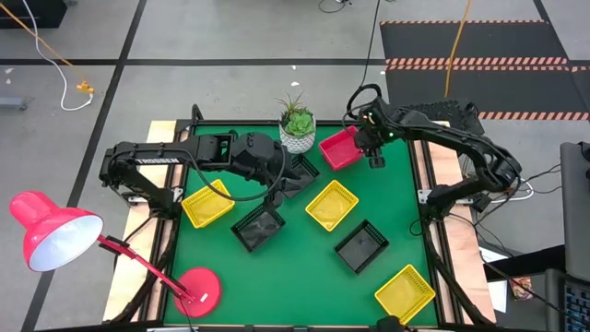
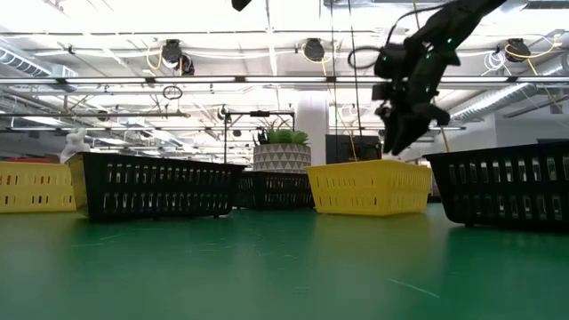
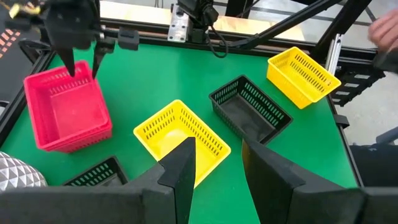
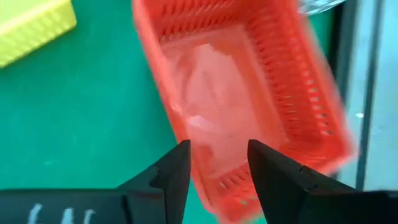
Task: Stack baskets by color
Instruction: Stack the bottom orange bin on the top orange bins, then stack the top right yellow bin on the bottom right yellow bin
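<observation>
green table (image 1: 304,267) | red basket stack (image 1: 340,148) empty | right gripper (image 1: 376,159) fingers apart above it | left gripper (image 3: 217,168) fingers apart, empty

Red (image 1: 339,148), yellow (image 1: 332,205), black baskets (image 1: 361,246)

a plant pot (image 1: 297,136) stands at the table's (image 1: 304,277) far edge, baskets (image 1: 332,205) spread before it.

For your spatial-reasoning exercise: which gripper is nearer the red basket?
Right. The right gripper hangs just above the red basket, at its edge; the left gripper is farther off, over the black baskets beside the plant.
</observation>
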`<action>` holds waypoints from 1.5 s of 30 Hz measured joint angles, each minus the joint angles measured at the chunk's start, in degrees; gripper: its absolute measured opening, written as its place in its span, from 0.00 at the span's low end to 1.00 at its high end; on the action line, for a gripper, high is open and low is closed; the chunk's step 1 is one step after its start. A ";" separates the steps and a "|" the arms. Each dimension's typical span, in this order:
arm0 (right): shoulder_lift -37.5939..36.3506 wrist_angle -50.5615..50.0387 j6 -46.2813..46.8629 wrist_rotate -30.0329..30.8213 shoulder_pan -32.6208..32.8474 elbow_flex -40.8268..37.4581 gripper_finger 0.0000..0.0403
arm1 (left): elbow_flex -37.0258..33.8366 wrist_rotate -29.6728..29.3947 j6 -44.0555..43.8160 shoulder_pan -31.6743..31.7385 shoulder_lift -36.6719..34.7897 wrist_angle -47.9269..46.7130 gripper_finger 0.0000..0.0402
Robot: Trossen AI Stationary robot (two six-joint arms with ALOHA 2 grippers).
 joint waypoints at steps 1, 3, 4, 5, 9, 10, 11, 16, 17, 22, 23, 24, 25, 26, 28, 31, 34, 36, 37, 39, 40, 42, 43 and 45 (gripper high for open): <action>-1.17 0.01 1.16 -0.01 0.02 0.00 0.39 | 0.00 0.00 0.00 0.00 0.00 0.00 0.33; -3.50 0.41 3.96 -0.30 0.18 0.00 0.39 | 0.00 -0.02 -0.02 0.00 0.00 0.00 0.33; -4.44 0.94 5.83 -0.44 0.28 0.00 0.38 | 0.00 -0.02 -0.02 0.00 0.00 0.00 0.33; -5.17 1.22 7.77 -0.54 0.39 0.02 0.38 | 0.00 -0.04 -0.02 0.00 0.00 0.01 0.33; -6.11 2.54 15.27 -0.70 0.96 0.02 0.35 | 0.00 -1.31 -0.07 0.00 0.00 0.04 0.33; -5.91 2.91 17.61 -0.69 1.24 0.02 0.34 | 0.00 -1.80 -0.10 0.00 0.00 0.04 0.33; -5.57 3.08 19.73 -0.58 1.57 0.02 0.34 | 0.00 -2.28 -0.21 0.00 0.00 0.04 0.33; -4.00 3.54 29.86 -0.99 3.39 0.00 0.32 | -0.02 -3.80 -0.24 0.00 0.00 0.07 0.33; -3.90 3.51 31.09 -2.42 3.63 0.00 0.32 | -0.02 -4.28 -0.33 0.00 0.00 0.07 0.33; -4.43 5.38 39.08 -7.89 4.42 -2.10 0.32 | -0.09 -6.43 -0.47 -0.10 0.00 0.73 0.33; -4.78 7.04 41.22 -8.27 4.71 -3.08 0.32 | -0.39 -6.91 -0.41 -0.26 0.00 2.17 0.33; -5.11 8.90 43.13 -9.16 5.03 -4.32 0.32 | -1.11 -7.08 0.00 -0.36 -0.01 4.61 0.33; -5.43 10.92 44.72 -9.89 5.49 -5.71 0.32 | -2.10 -7.04 0.55 -0.42 -0.02 7.26 0.33; -5.85 13.00 46.12 -11.02 5.94 -7.17 0.32 | -3.22 -6.97 1.00 -0.44 -0.02 9.89 0.33; -6.99 17.21 48.28 -13.74 7.38 -10.22 0.32 | -5.02 -6.79 1.39 -0.44 0.02 12.84 0.33; -9.17 23.01 50.23 -16.69 9.60 -14.45 0.32 | -7.15 -6.82 1.35 -0.42 0.01 15.88 0.33; -12.05 28.42 51.60 -16.72 12.07 -17.99 0.32 | -10.31 -6.91 0.83 -0.42 0.00 20.16 0.33; -14.14 32.59 53.03 -16.65 13.65 -20.45 0.32 | -12.75 -6.97 0.55 -0.57 0.02 24.66 0.33; -15.14 34.96 54.01 -16.57 14.46 -21.79 0.32 | -14.02 -7.03 0.33 -0.80 0.02 27.33 0.33; -16.60 39.14 55.77 -16.57 15.69 -23.38 0.32 | -16.85 -7.02 0.23 -1.41 -0.02 32.97 0.33; -17.55 40.04 56.75 -16.57 16.27 -23.83 0.32 | -18.31 -7.02 0.18 -1.63 -0.02 35.75 0.33; -19.32 40.39 58.39 -16.56 17.62 -24.24 0.32 | -21.27 -6.98 -0.17 -2.14 0.00 40.66 0.33; -19.95 40.46 58.67 -16.50 18.36 -24.31 0.32 | -22.68 -6.99 -0.54 -2.28 0.00 42.87 0.33; -21.04 40.39 58.79 -16.43 19.89 -24.39 0.32 | -25.33 -7.00 -1.63 -2.36 -0.02 45.74 0.33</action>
